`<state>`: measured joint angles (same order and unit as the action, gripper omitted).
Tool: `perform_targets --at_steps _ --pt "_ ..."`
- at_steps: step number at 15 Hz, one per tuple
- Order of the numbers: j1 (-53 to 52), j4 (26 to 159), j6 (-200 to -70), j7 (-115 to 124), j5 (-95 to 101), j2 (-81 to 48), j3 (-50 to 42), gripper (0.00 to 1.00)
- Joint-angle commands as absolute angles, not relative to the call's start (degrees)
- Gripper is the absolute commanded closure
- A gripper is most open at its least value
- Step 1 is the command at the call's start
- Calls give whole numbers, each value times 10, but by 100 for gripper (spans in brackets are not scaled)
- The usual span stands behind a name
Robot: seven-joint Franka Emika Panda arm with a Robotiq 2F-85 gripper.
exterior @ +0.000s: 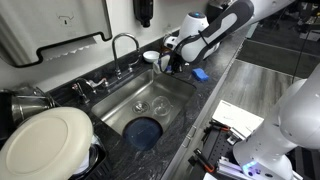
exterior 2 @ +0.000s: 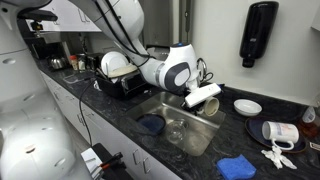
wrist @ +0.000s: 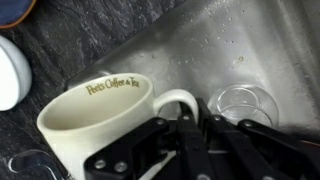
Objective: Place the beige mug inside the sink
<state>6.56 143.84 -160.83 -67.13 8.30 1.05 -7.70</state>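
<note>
Gripper (wrist: 197, 135): fingers drawn close together and pinching the mug (wrist: 100, 118) by its handle (wrist: 186, 100).

Position: in an exterior view the mug (exterior 2: 211, 106) hangs tilted in the air. It is over the end of the sink (exterior 2: 200, 140) that lies toward the bowl (exterior 2: 247, 106), roughly midway between the back and front edges of the counter (exterior 2: 110, 108). As far as I can judge, it touches no steel.

Below: a glass (wrist: 245, 100) stands in the basin near where the mug would come down. A dark blue item (exterior: 143, 130) lies toward the other end. The faucet (exterior: 125, 45) rises at the counter's back edge, near the arm.

Handling (my judgement):
- The mug is ceramic, so stiff and fairly heavy for its size.
- The glaze looks smooth, so it is likely slippery between hard fingers.
- It is brittle and would chip on the steel or against the glass if dropped.
- A hold on one side lets the body swing and tilt, as it does here.
- The wall next to the handle is a sound place to grip, since the handle stops the mug from turning.
- It should go down slowly onto bare steel away from the glass, and be released only once the base rests.
</note>
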Motion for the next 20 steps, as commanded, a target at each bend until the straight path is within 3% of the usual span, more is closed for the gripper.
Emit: perform_targets --at_steps 1,10,20 --pt "52 1452 -1657 -681 72 -8 -63 98" --pt "30 1411 -1707 -519 215 -178 -71 98" --pt "46 1342 -1658 -327 195 -297 -38 98"
